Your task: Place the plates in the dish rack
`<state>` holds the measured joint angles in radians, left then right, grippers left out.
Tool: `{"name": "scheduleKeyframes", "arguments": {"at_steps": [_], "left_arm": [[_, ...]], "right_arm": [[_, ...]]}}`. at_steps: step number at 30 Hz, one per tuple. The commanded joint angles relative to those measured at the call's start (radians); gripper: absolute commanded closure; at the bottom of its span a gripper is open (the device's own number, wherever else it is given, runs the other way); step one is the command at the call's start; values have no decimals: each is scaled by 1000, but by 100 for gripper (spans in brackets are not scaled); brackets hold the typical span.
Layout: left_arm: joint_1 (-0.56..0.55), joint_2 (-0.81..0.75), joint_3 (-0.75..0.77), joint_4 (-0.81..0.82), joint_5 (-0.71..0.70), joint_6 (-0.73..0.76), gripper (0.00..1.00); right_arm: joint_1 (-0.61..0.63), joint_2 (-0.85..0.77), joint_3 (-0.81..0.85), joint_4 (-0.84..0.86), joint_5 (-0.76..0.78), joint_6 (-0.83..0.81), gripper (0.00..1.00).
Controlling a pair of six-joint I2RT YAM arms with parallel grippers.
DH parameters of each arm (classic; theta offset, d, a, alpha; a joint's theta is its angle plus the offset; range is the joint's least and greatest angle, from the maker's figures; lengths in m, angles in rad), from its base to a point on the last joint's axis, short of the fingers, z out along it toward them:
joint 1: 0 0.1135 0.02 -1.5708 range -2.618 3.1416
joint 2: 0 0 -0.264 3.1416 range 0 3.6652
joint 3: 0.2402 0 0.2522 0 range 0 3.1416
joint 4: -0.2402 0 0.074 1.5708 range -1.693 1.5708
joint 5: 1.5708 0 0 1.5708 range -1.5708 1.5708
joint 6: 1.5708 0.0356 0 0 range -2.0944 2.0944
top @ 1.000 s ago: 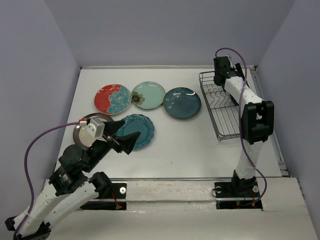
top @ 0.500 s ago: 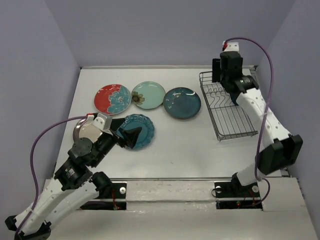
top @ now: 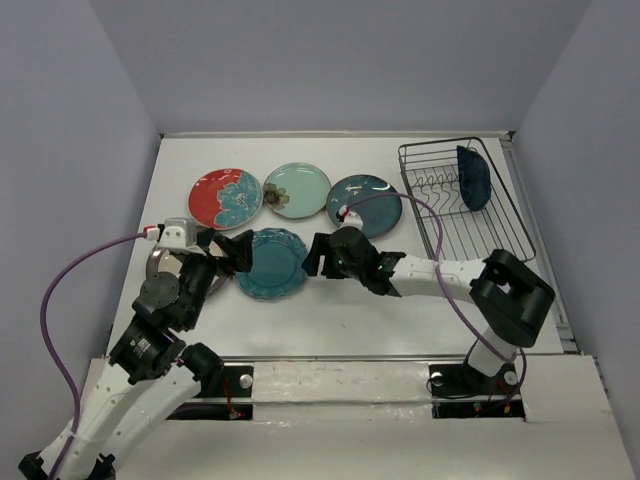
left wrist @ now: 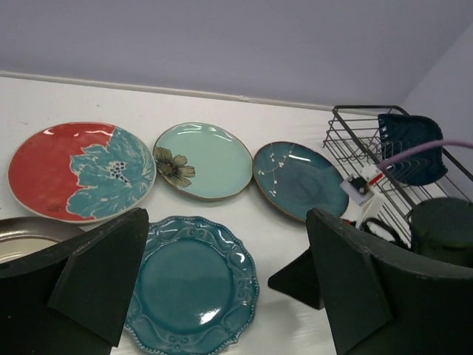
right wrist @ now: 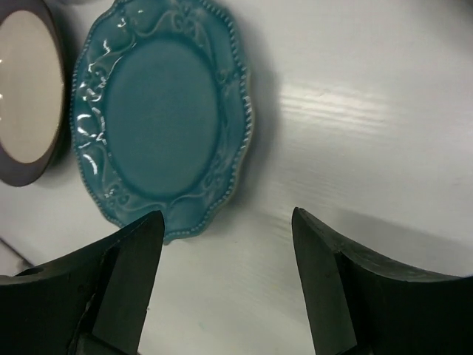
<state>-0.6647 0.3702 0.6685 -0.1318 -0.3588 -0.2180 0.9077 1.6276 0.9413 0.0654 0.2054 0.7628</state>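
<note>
The teal scalloped plate [top: 272,264] lies flat between my two grippers. My left gripper [top: 236,252] is open and empty at its left rim; the plate lies below its jaws in the left wrist view [left wrist: 191,285]. My right gripper [top: 311,255] is open and empty just right of the plate, whose edge shows in the right wrist view [right wrist: 159,111]. The red-and-blue floral plate [top: 225,198], the mint plate [top: 296,190] and the dark teal glazed plate [top: 368,205] lie in a row behind. The navy plate [top: 473,177] stands in the dish rack [top: 430,146]. The grey-brown plate [top: 160,262] is partly hidden by my left arm.
The right arm [top: 430,272] stretches low across the table from the right, in front of the dark teal plate. The rack stands at the table's far right, near the side wall. White table surface [top: 380,320] shows at the front.
My right arm has left the rack, with the navy plate now standing in it, and swung down and left to the scalloped plate. My left gripper has drawn back a little to the left.
</note>
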Motion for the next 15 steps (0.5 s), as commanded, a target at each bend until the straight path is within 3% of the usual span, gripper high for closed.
{"name": "scheduleKeyframes", "arguments": {"at_steps": [1,15], "left_arm": [[31,35,19,54,9,2,1],[59,50,22,64,58,16,1]], "right_arm": [[30,87,-70,384,-44,271,26],[30,423,-168,868,-49,524,44]]}}
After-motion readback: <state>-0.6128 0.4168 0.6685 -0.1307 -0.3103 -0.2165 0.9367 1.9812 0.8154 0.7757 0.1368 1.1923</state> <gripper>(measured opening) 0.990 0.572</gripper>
